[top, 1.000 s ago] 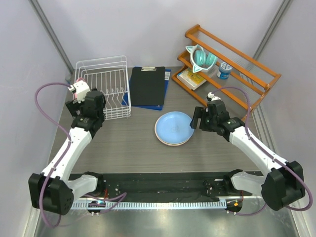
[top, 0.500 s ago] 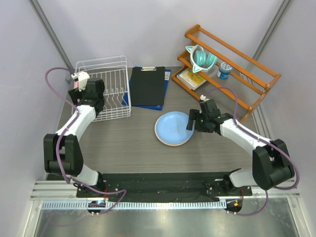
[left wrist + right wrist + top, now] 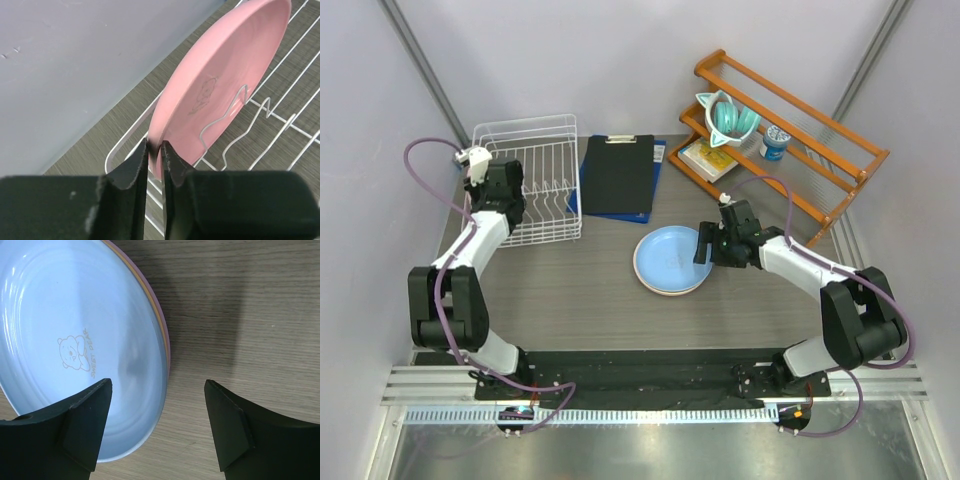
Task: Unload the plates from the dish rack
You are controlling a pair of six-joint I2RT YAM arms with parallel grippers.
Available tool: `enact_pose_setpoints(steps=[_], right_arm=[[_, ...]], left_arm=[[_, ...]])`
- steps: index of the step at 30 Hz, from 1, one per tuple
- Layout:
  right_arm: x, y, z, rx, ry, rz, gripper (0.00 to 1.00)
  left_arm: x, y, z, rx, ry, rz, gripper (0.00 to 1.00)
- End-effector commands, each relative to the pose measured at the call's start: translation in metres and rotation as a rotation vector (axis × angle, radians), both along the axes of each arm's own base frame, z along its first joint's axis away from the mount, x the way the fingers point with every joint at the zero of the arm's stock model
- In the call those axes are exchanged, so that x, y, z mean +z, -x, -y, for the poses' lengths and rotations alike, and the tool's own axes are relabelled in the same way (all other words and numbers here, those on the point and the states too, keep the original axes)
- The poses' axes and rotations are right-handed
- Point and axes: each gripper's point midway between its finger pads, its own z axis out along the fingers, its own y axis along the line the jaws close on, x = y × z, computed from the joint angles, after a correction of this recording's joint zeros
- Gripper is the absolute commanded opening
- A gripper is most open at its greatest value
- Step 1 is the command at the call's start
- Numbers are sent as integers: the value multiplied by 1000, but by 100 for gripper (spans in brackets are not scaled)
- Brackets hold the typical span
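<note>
Now: the left tool [image 3: 154,150] is nipped shut on the rim of the pink plate [image 3: 220,75], which stands upright in the rack [image 3: 525,135]. The right tool [image 3: 157,386] gapes empty over the three stacked plates [image 3: 75,315] on the tabletop [image 3: 240,300]. Last-plate step, I judge. Next: lift it straight up, clear of the prongs [image 3: 235,100].

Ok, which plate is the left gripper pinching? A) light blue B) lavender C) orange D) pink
D: in the left wrist view the left gripper is closed on the rim of the pink plate, which stands on edge in the rack.
</note>
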Motion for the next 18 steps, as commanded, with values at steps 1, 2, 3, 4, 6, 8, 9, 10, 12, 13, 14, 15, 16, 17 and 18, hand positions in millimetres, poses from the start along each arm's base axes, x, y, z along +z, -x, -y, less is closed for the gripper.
enact_pose_setpoints(steps=[1,2,3,4,6,8,9,10,12,13,14,15,16,17,18], right_arm=[[15,-15,-7,18,-28,60,80],[16,-15,-7,19,-31,63,80],[17,-14,-8,21,-32,65,80],[18,-13,-7,18,-32,70,80],[23,-14,-4,11,-29,88,80],[27,-14,-4,11,-31,99,80],[27,-13,-4,11,-31,100,80],[27,-12,-3,10,-30,99,80],[26,-12,-3,4,-32,98,80],[26,-11,-3,6,-34,97,80],[26,-11,-4,6,-38,96,80],[26,-10,-4,6,-41,94,80],[26,-10,-4,7,-40,95,80],[27,-10,-4,7,-41,99,80],[28,-9,-4,5,-42,100,80]], left_arm=[[22,-11,-9,44,-8,78,1],[21,-11,-8,41,-8,65,0],[22,-11,-9,43,-8,63,0],[25,-11,-8,44,-6,68,0],[29,-11,-7,33,2,77,0],[42,-10,-6,20,-1,102,0],[46,-9,-6,12,-2,106,0],[55,-7,-5,6,-6,121,0],[69,-4,-6,6,-16,139,0],[79,-1,-6,5,-21,159,0],[85,1,-8,6,-29,162,0],[89,4,-8,8,-36,163,0],[100,9,-9,10,-42,183,0],[106,12,-9,9,-51,188,0],[111,15,-9,7,-53,196,0]])
